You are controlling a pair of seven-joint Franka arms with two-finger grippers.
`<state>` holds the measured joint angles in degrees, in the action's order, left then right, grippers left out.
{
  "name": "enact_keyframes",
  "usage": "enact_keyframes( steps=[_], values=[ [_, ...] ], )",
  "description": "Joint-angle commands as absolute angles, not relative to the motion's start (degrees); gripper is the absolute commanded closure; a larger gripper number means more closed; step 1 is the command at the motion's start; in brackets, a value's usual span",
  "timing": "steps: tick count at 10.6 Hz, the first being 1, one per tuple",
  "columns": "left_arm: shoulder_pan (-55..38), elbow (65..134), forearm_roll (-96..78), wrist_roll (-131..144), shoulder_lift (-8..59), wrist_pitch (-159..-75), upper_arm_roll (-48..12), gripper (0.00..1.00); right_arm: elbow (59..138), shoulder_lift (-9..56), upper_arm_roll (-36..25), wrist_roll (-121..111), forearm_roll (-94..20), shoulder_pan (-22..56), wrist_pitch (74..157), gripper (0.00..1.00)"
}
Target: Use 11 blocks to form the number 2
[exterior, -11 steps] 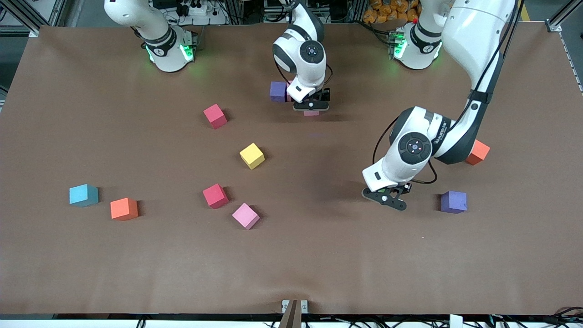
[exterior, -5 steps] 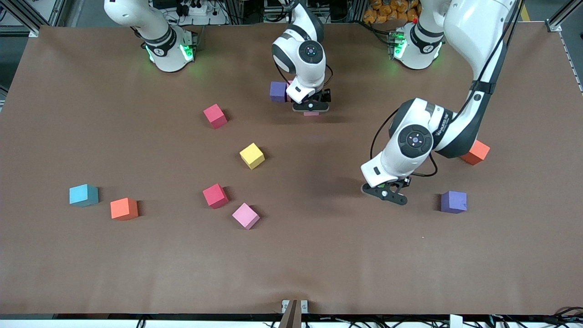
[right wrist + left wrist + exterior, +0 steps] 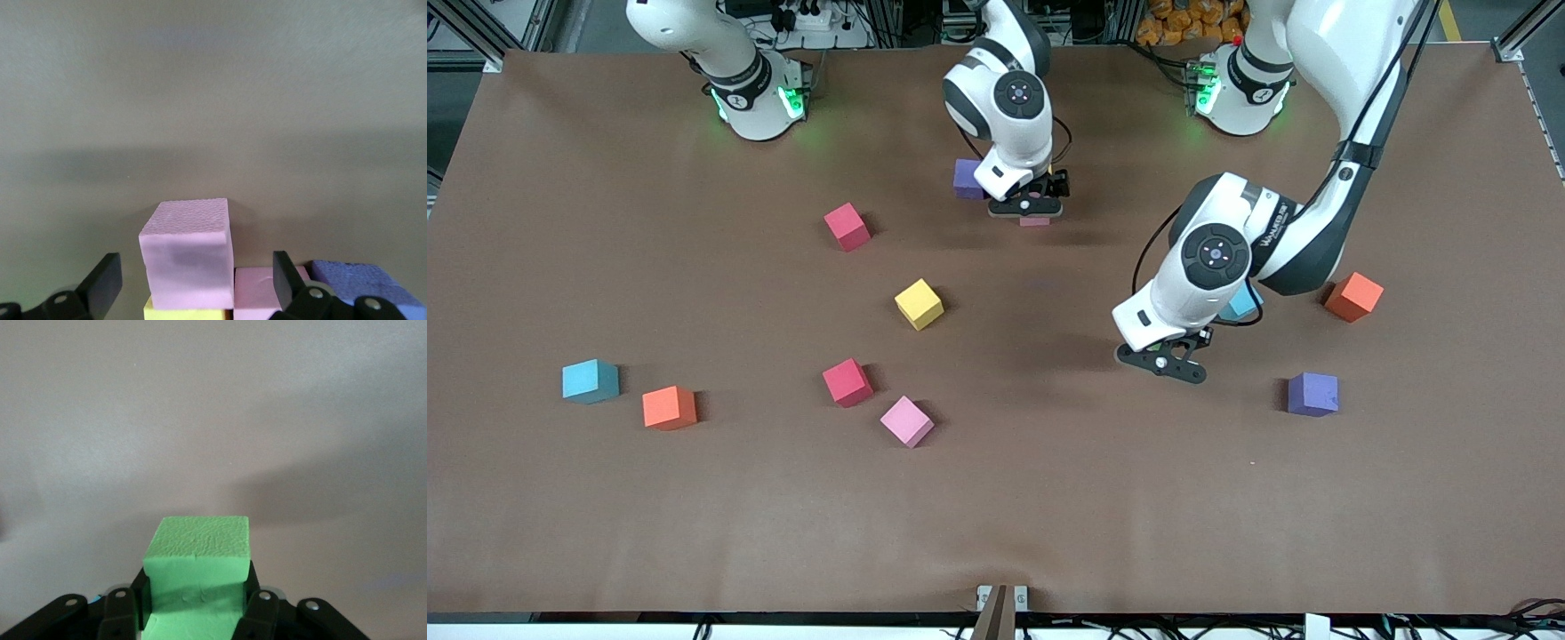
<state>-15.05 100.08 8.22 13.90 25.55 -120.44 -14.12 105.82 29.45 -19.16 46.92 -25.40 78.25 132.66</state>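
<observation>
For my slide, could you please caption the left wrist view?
Left end effector gripping a green foam cube above the bare brown table.

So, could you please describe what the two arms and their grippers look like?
Both arms are glossy white with dark grey joint caps and green-lit bases. Black cables loop at the wrists. The left gripper and the right gripper are black, with silver screws; the left arm bears small white lettering.

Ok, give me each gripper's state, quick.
Left gripper: closed on the green block.
Right gripper: open around the pink block.
</observation>
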Motion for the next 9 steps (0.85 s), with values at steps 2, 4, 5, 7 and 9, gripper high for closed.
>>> enact_keyframes(
  steps=[2, 4, 5, 7, 9],
  values=[
    [-15.2, 100.7, 7.3, 16.7, 24.3, -118.7, -15.1, 0.62, 113.5, 19.2, -14.3, 45.1, -22.0, 69.9, 132.4, 0.0],
    [-15.2, 100.7, 7.4, 17.8, 24.4, -118.7, -15.8, 0.62, 114.6, 15.2, -13.3, 45.0, -17.7, 63.2, 127.9, 0.0],
    [-15.3, 100.7, 7.4, 18.4, 24.5, -118.7, -15.9, 0.62, 114.5, 13.9, -13.3, 44.2, -15.5, 59.8, 126.0, 0.0],
    [-15.2, 100.7, 7.3, 20.2, 24.7, -118.7, -17.0, 0.63, 114.3, 12.9, -13.3, 41.1, -15.3, 53.7, 125.2, 0.0],
    [-15.4, 100.7, 7.4, 21.6, 24.8, -118.7, -17.6, 0.63, 112.0, 13.6, -13.3, 41.0, -15.3, 47.7, 125.2, 0.0]
  ],
)
